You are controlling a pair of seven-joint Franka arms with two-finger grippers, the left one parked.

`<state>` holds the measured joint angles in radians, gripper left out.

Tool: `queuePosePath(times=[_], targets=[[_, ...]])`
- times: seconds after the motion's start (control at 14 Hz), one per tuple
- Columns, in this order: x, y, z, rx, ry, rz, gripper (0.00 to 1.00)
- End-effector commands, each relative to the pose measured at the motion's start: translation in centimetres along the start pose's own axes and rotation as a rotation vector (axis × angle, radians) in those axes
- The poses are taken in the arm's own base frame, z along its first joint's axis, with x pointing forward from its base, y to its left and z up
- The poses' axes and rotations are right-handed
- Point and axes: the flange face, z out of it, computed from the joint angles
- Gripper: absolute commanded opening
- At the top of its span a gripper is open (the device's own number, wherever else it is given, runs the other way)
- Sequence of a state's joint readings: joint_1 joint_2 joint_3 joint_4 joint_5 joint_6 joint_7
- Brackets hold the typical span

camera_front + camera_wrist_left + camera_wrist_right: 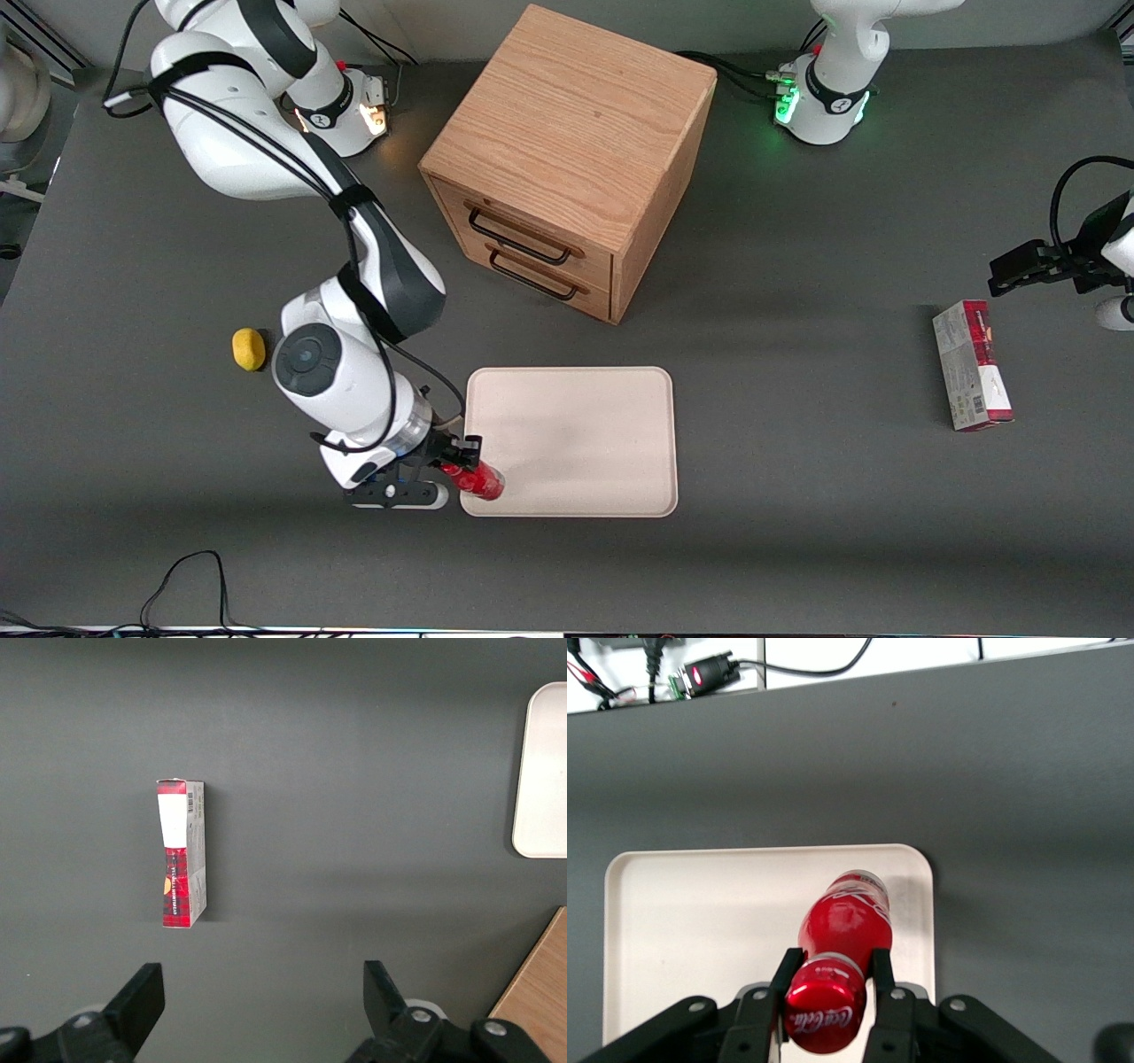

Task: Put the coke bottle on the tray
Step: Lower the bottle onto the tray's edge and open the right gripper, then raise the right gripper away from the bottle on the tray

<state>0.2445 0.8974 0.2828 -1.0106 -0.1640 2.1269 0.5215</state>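
— Dark grey table (pixel 797 549), and the coke bottle (pixel 843 930)?

— Clamped at the neck by the claw (pixel 831 988), tilted over the tray (pixel 602 443), at the corner nearest the camera on the working arm's side.

— How will it handle?

— Probably light, rigid and glossy, so slippery; the narrow neck under the cap looks the surest hold.

— Nearby?

— A lemon (pixel 249 349), a wooden cabinet (pixel 567 159), a carton (pixel 972 364).

One coke bottle (pixel 478 480); one cream tray (pixel 585 416); one wooden two-drawer cabinet (pixel 567 151); one red-and-grey carton (pixel 972 365); one yellow lemon-like object (pixel 249 349); one working gripper (pixel 462 456).
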Motion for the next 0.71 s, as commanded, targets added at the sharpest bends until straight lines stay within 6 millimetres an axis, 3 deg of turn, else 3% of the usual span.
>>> queuePosePath(times=[0.0, 0.14, 0.21, 0.29, 0.36, 0.5, 0.57, 0.64], targets=[[0.1, 0.1, 1.6, -0.031, 0.046, -0.009, 0.00], [-0.3, 0.1, 2.5, -0.039, 0.035, -0.017, 0.00], [-0.3, 0.1, 2.6, -0.039, 0.034, -0.017, 0.12], [-0.3, 0.0, 2.7, -0.039, 0.038, -0.022, 0.82], [-0.7, -0.3, 3.1, -0.052, 0.045, -0.039, 1.00], [-1.3, -0.7, 3.4, -0.075, 0.050, -0.005, 1.00], [-1.1, -0.6, 2.6, -0.083, 0.058, -0.003, 1.00], [-1.3, -1.6, 0.5, -0.089, 0.075, -0.017, 1.00]])
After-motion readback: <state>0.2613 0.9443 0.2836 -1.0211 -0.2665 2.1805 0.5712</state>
